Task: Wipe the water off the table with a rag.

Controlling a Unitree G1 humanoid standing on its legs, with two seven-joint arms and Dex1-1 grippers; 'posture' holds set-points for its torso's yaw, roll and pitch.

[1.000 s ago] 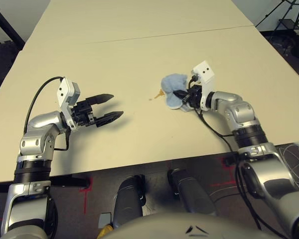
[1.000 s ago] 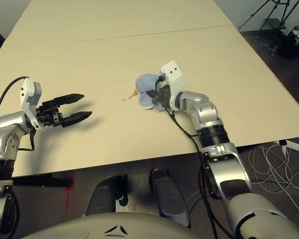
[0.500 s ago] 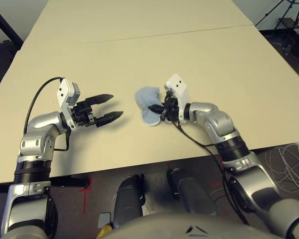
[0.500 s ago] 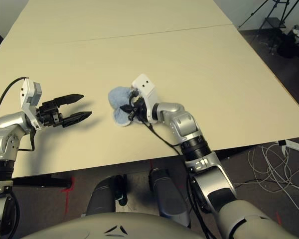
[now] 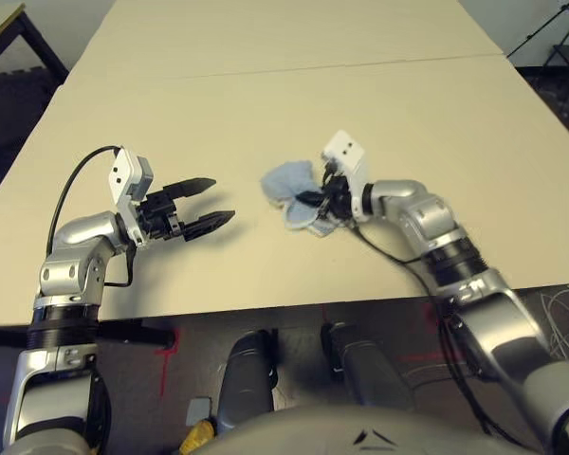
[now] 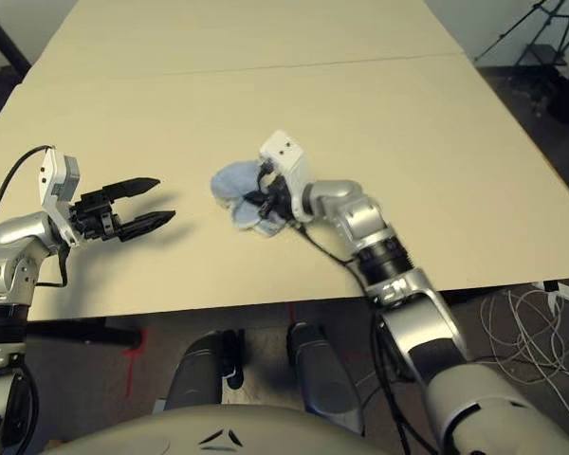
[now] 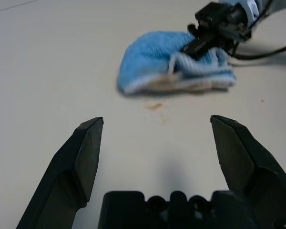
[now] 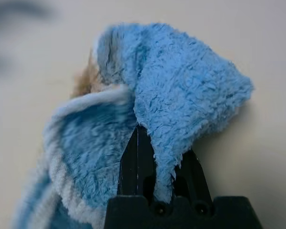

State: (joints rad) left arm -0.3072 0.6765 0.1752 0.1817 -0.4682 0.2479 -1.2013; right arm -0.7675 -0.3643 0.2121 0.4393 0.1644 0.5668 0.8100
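Two end effectors are over one pale cream worktop (image 5: pixel 218 114), which has one thin seam line across it. The right end effector (image 5: pixel 322 199) is closed on the one light blue rag (image 5: pixel 289 180), with two fingers pinching a bunched fold of it; the rag lies on the worktop, spread around the fingertips, and has a white hem and one brownish stained patch (image 8: pixel 88 78). The left end effector (image 5: pixel 207 203) is open and empty, its two fingers apart, and it points toward the rag without touching it. Between them, one small group of amber-brown water marks (image 7: pixel 155 106), with tiny droplets, lies just beside the rag's stained edge.
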